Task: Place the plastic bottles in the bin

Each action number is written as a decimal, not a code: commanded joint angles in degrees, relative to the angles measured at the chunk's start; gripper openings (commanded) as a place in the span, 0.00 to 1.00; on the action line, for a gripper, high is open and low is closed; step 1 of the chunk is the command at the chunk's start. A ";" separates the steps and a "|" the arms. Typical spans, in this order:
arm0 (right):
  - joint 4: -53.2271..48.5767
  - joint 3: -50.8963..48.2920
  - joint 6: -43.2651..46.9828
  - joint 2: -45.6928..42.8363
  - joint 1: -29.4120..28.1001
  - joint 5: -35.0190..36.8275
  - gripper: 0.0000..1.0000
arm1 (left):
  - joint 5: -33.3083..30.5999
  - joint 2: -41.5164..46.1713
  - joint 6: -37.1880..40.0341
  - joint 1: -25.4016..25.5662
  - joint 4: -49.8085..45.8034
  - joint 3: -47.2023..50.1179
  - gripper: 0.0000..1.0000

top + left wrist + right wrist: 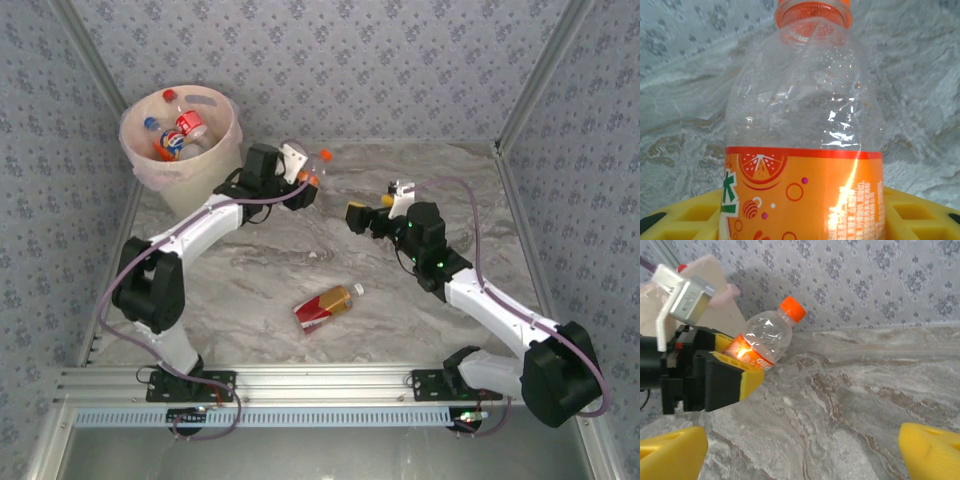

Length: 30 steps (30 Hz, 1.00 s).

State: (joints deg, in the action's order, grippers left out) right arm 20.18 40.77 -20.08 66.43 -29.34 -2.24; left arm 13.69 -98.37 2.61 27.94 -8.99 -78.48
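Orange-labelled bottle (805, 150), seemingly light and crushable, sits pinched around its labelled waist in the left hand (306, 182), upper centre, right of the bin (225, 150); right hand (356, 217) spread open, empty.

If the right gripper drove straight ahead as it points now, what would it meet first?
Probably the orange-label bottle held by the left gripper, just left of its line; depth is unclear.

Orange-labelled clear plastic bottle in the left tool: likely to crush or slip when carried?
The orange-labelled clear plastic bottle looks empty, only droplets inside, so probably light. Its thin wall appears creased, so it likely flexes under squeeze. The left tool grips its glossy label end, cap end overhanging, so it might pivot or slip.
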 commanded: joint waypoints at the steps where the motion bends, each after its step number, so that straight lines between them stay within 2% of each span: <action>1: 3.35 2.53 -0.69 0.60 -0.15 0.86 1.00 | 0.30 5.41 -2.82 -0.52 -1.26 -0.54 0.44; 9: 3.97 3.31 -1.81 1.49 -0.40 0.84 1.00 | 0.46 11.32 -6.65 -2.78 -2.95 -3.94 0.44; 20: 3.96 3.08 -2.86 1.97 -0.70 2.32 1.00 | -11.69 10.70 -14.23 -9.28 -5.24 -17.41 0.44; 30: 3.11 2.72 -2.95 1.07 -1.13 3.40 1.00 | -20.18 6.84 -25.68 -16.95 -4.44 -21.36 0.47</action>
State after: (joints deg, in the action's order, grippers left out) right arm 22.92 42.28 -22.28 68.47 -30.00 -0.19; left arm -2.63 -89.67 -18.00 12.08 -13.56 -97.25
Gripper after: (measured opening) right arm 0.999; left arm 0.536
